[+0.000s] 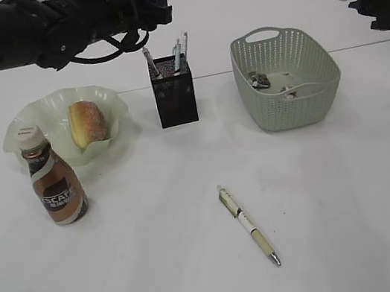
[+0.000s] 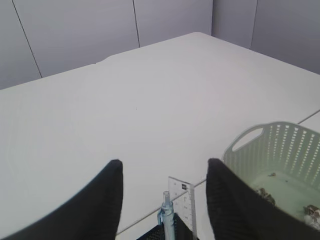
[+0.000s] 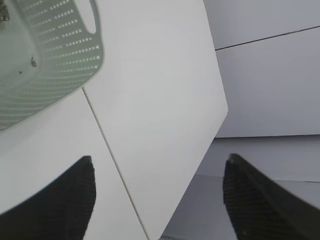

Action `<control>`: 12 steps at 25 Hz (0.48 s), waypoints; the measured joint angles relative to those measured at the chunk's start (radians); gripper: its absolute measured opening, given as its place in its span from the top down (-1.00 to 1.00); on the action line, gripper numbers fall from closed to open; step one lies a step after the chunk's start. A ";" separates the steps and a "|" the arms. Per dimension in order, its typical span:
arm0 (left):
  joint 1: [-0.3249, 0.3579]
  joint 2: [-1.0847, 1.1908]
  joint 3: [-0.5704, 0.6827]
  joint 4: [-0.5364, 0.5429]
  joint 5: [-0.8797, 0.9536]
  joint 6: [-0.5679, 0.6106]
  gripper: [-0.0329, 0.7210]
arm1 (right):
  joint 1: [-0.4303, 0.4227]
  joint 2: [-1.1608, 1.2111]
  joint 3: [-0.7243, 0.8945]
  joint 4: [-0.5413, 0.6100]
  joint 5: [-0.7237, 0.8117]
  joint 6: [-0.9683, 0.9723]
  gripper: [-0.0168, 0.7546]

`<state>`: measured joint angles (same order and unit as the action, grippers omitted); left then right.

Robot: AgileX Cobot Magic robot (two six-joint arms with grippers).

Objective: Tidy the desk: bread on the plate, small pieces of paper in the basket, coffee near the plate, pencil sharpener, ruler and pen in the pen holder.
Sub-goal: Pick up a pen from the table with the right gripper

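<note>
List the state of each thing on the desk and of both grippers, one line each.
bread: lying on the plate
coffee bottle: upright, capped, beside the plate
pen holder: upright, ruler and pens inside
basket: upright, paper scraps inside
pen: lying loose on the desk
left gripper: open, empty
right gripper: open, empty

White table (image 1: 164, 272), plain, takes up pretty much whole exterior view. Thin seam line runs across it behind everything, shows in both wrist views too. Rounded far corner, edge drops off in right wrist view. Behind it, pale grey wall panels (image 2: 75, 30) with dark vertical joints.
</note>
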<state>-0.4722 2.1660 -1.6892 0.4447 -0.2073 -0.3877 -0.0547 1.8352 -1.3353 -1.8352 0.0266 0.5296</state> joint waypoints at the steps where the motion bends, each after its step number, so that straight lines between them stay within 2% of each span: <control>1: 0.000 0.000 0.000 0.000 0.011 0.000 -0.15 | 0.000 -0.005 0.009 0.000 0.009 0.006 -0.56; 12: 0.000 0.000 0.000 -0.031 0.049 0.000 -0.15 | 0.000 -0.121 0.166 0.002 0.015 0.055 -0.56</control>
<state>-0.4722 2.1660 -1.6892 0.4138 -0.1583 -0.3877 -0.0547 1.7141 -1.1688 -1.8334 0.0417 0.5850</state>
